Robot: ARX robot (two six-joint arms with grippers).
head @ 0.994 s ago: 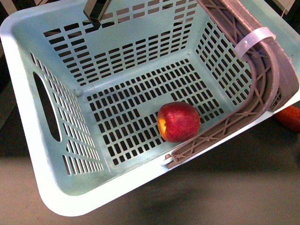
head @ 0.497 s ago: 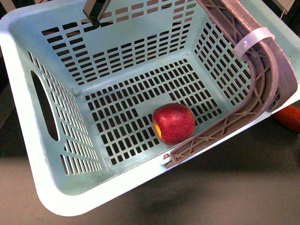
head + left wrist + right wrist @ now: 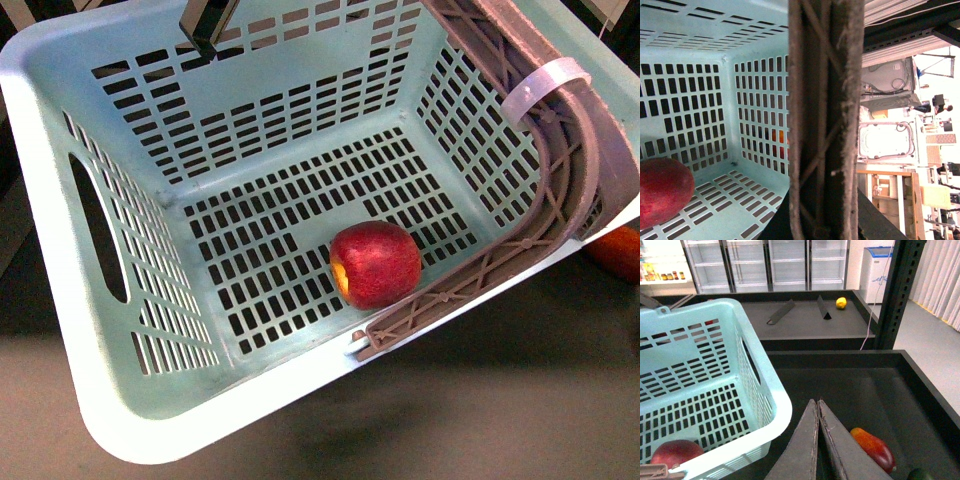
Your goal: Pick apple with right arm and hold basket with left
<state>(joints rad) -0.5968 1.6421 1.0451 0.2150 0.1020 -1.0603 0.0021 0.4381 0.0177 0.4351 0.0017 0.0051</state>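
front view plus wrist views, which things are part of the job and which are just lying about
Job: apple, basket, right claw.
Lying about: orange-red fruit near the basket, yellow fruit on the far shelf.

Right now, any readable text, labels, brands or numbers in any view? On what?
No readable text in any view.
The basket, apple and white tie show no print, label or sticker.
In the right wrist view, the shelf goods have packaging too small and blurred to read.
In the left wrist view, nothing in the background room is legible.
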